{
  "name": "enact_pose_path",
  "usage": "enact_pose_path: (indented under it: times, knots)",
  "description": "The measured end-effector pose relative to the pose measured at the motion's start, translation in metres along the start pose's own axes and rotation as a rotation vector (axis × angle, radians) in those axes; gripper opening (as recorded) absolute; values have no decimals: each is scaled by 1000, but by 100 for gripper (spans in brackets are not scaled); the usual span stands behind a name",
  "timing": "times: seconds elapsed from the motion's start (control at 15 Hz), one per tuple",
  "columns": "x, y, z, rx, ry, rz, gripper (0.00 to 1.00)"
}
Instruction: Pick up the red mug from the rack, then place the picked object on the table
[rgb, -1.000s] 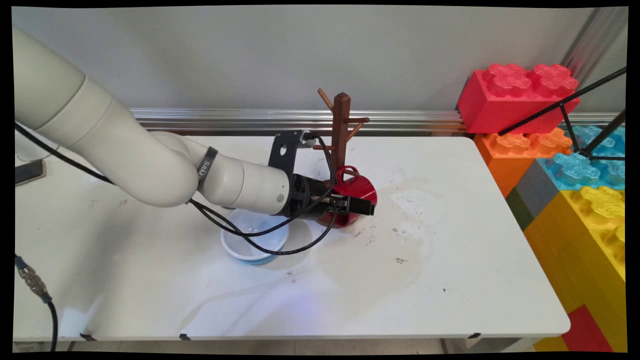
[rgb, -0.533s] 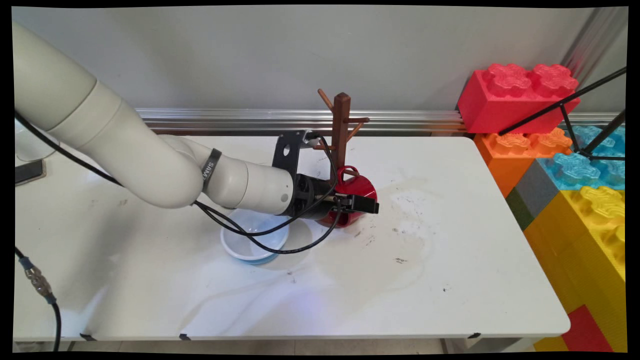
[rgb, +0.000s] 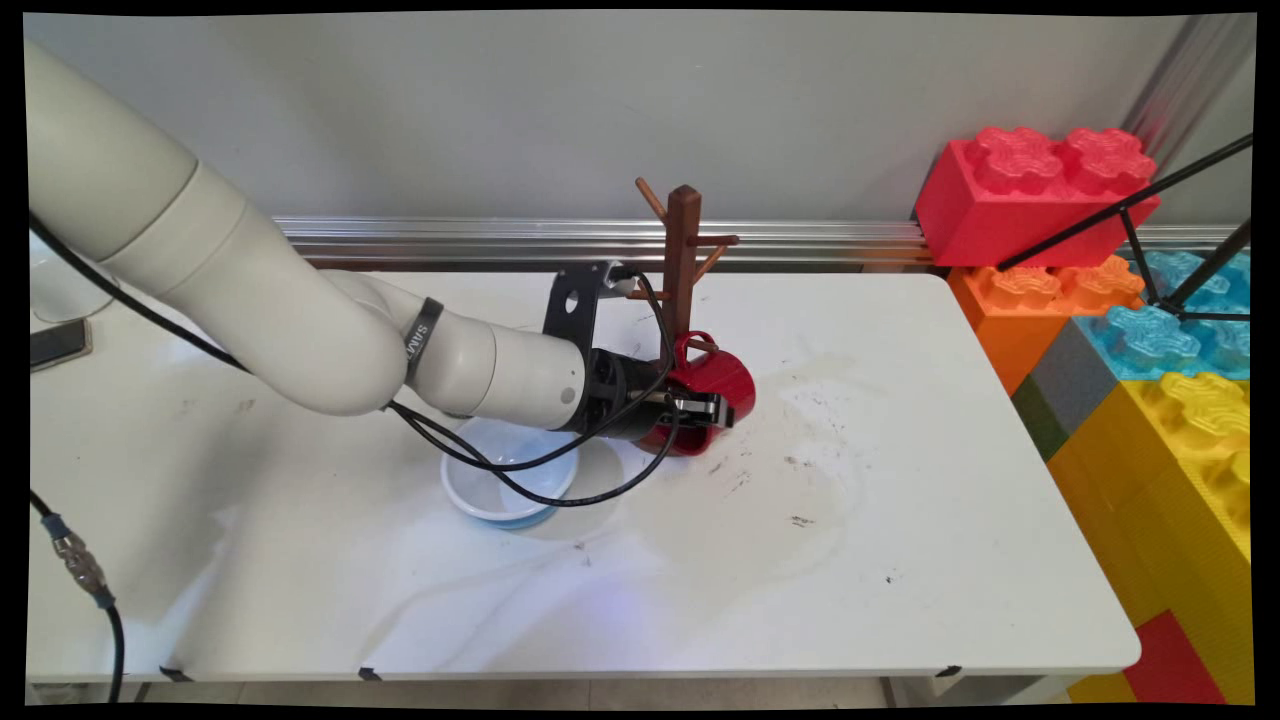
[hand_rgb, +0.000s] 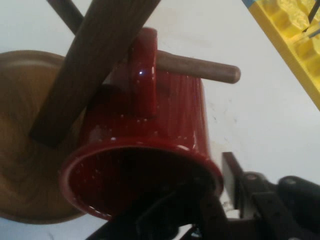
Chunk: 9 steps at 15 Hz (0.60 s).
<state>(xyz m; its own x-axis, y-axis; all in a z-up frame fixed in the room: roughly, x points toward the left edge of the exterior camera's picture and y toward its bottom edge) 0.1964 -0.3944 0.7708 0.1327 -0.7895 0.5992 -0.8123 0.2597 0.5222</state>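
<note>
Jaws (rgb: 712, 408) pinching the rim of red mug (hand_rgb: 150, 150), one finger (hand_rgb: 235, 180) outside the wall. Hanging by its handle on a low peg (hand_rgb: 200, 67) of wooden mug tree (rgb: 683, 262): clear only in hand view. Main view giving pale blue bowl (rgb: 510, 485) near the wrist, stained white counter (rgb: 900, 520), grey wall, big toy bricks (rgb: 1040, 190) at right.

The only lettering in view stands on a narrow black band round the white robot arm (rgb: 425, 340), just behind its wrist in the main view. The white capitals there are turned on their side and too small to read with confidence; they may begin "SAM". No writing can be read on the glossy red ceramic mug (hand_rgb: 150, 145) or the dark brown wooden mug tree (rgb: 684, 262).
</note>
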Motion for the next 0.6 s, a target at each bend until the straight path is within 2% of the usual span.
enact_pose_path:
  times: [0.6]
  knots:
    - [-4,-4,-7,4,-9,-3,0]
